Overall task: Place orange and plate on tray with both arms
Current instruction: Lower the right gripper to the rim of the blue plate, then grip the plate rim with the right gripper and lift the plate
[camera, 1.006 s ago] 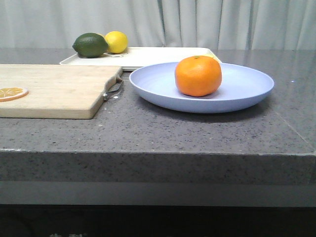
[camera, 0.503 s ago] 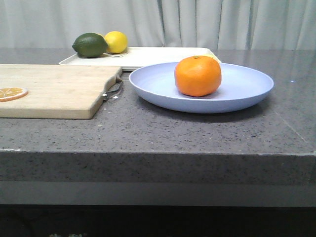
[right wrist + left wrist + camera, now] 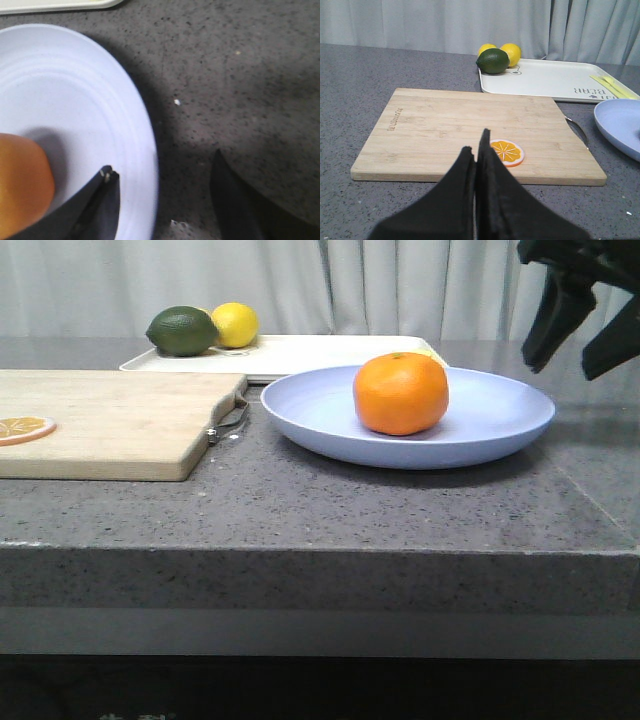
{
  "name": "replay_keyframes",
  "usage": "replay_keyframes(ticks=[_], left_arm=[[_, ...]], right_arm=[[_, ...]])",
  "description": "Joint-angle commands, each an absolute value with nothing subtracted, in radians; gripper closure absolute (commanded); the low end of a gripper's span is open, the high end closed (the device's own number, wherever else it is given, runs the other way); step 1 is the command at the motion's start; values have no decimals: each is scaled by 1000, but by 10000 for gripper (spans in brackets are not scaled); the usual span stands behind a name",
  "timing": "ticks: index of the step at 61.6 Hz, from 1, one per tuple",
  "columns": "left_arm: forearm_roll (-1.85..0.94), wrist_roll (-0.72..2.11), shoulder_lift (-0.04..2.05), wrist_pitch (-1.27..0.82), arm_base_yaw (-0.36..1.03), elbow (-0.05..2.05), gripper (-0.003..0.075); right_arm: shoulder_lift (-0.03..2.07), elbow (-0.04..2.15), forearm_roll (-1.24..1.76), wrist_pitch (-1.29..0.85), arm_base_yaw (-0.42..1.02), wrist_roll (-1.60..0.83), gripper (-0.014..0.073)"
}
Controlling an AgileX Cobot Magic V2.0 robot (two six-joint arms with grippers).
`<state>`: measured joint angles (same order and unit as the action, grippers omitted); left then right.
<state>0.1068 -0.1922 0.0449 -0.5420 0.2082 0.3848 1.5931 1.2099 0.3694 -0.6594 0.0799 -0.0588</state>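
The orange (image 3: 401,393) sits on the lavender-blue plate (image 3: 500,425) at the middle right of the counter; both also show in the right wrist view, the orange (image 3: 22,185) and the plate (image 3: 75,100). The cream-white tray (image 3: 320,353) lies behind the plate and shows in the left wrist view (image 3: 550,80). My right gripper (image 3: 578,348) is open, above the plate's right rim, one finger over the plate and one over the counter (image 3: 162,170). My left gripper (image 3: 476,147) is shut and empty, raised above the counter, out of the front view.
A wooden cutting board (image 3: 110,425) with a thin orange slice (image 3: 24,427) lies at the left. A green lime (image 3: 183,331) and a yellow lemon (image 3: 235,324) sit on the tray's far left corner. A yellow utensil (image 3: 612,86) lies on the tray.
My right gripper has come into the front view at the upper right, above the plate's right rim. The orange, plate and tray have not moved.
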Motion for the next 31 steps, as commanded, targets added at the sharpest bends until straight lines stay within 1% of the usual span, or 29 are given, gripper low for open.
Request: replay_keyframes(ticks=[1, 8, 13, 17, 28, 31], left_arm=[[110, -200, 58, -459, 205, 411, 738], [110, -200, 58, -459, 205, 411, 738], [110, -200, 58, -459, 205, 411, 738], [110, -200, 58, -459, 205, 411, 738], [110, -200, 58, -459, 205, 411, 738], [110, -200, 58, -459, 205, 411, 738]], right_arm=[[1601, 1282, 415, -647, 83, -86, 182], [1646, 1307, 418, -666, 83, -86, 183], [1667, 1311, 428, -676, 83, -86, 223], [1672, 1311, 432, -676, 83, -86, 298], [1672, 1311, 447, -676, 83, -86, 594], [1672, 1311, 447, -676, 83, -86, 657]])
